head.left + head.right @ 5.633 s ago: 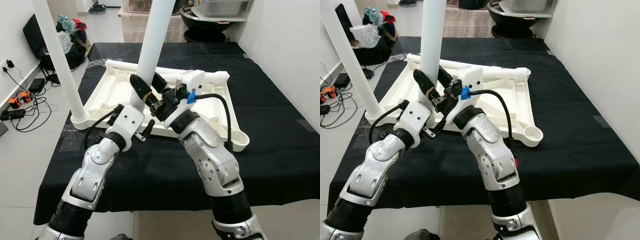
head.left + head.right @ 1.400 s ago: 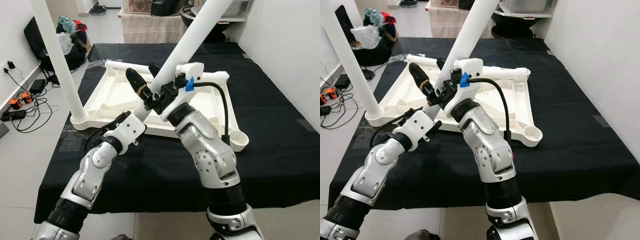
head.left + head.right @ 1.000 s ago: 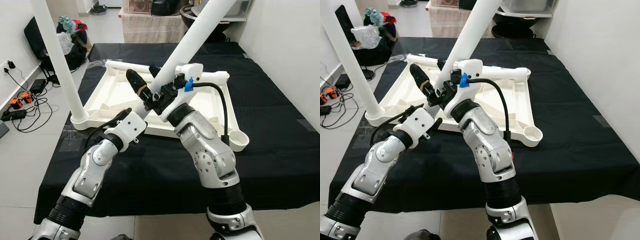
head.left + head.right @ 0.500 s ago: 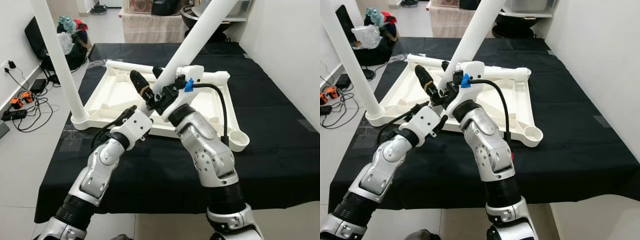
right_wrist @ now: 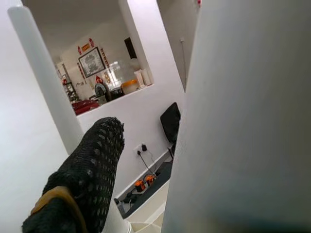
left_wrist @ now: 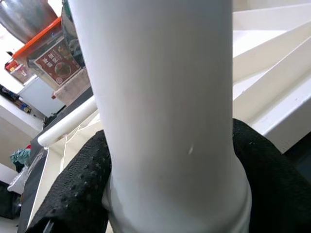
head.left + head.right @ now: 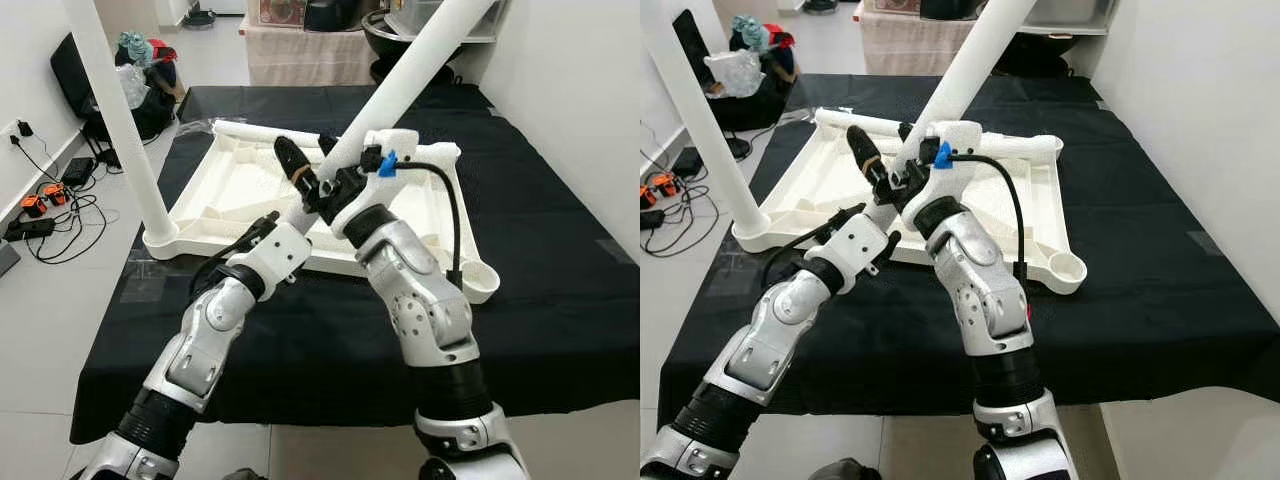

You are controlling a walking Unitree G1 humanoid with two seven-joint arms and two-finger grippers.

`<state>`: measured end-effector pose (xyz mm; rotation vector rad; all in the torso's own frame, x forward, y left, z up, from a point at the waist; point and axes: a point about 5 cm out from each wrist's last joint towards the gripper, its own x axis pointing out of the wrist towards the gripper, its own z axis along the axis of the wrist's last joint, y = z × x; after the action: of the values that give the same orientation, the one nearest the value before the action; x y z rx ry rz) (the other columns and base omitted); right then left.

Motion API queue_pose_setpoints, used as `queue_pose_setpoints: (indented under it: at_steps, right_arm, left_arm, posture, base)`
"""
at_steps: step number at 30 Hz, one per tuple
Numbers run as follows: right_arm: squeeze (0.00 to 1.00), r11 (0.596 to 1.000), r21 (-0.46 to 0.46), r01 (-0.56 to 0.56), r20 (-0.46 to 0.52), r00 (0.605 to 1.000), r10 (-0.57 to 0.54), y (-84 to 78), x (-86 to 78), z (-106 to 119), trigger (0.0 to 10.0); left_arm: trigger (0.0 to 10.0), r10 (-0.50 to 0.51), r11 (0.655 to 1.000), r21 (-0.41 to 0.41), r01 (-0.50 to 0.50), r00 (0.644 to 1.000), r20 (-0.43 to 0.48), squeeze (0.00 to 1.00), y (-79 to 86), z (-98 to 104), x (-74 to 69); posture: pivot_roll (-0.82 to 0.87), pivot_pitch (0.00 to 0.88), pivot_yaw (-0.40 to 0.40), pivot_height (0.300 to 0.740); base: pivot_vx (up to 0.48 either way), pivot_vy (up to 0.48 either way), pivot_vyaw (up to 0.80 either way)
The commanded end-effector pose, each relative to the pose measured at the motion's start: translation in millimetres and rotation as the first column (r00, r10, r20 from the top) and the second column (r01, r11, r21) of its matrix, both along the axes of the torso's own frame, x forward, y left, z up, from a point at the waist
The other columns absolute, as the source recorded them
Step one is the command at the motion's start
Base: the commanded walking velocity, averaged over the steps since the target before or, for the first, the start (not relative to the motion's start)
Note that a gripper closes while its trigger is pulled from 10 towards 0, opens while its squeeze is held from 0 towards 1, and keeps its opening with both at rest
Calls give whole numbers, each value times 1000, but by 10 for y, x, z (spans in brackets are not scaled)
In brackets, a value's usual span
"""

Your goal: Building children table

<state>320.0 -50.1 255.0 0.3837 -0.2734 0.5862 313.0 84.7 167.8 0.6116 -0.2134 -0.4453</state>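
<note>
Upturned white tabletop [image 7: 225, 185] on black cloth [image 7: 560, 250], tiled floor [image 7: 50, 300].

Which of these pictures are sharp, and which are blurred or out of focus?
Left and right eye views: evenly lit and sharp. Left wrist view: the white plastic table leg is close yet fairly sharp. Right wrist view: the leg is a soft blur, the room behind clearer.

Head stereo pair looks forward and down from above both arms onto the black-clothed desk [image 7: 560, 260]; both eyes share the upturned white tabletop [image 7: 230, 190] and slanted white leg [image 7: 970, 60]. Left wrist view sits right against that leg [image 6: 165, 107]. Right wrist view faces up past it toward the room wall.
</note>
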Motion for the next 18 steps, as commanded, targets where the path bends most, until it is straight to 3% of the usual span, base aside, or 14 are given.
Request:
queue_pose_setpoints:
  at_steps: [1,3,4,5,18]
  right_arm:
    - [0,997,58,-54,30,998,52,170,-38,145,10000]
    - [0,997,65,-47,30,999,45,165,-30,153,10000]
    - [0,997,70,-43,30,999,40,161,-24,159,8078]
    - [0,996,80,-42,31,999,40,160,-22,170,0]
    - [0,996,87,-34,28,999,32,134,-6,175,0]
  left_arm:
    - [10000,-54,998,33,54,998,18,0,-110,4,-29]
    - [10000,-52,998,34,51,998,18,0,-101,1,-26]
    - [10000,-50,998,35,50,999,19,0,-95,-1,-24]
    - [10000,-49,998,37,49,999,19,0,-89,-4,-25]
    - [10000,-38,999,21,38,999,20,0,-45,8,-13]
  posture:
    - [11,12,-39,740]
    - [11,8,-39,740]
    - [11,8,-39,740]
    - [10,0,-38,740]
    - [9,5,-42,740]
  base:
    - [0,0,0]
    - [0,0,0]
    - [0,0,0]
    - [0,0,0]
    - [0,0,0]
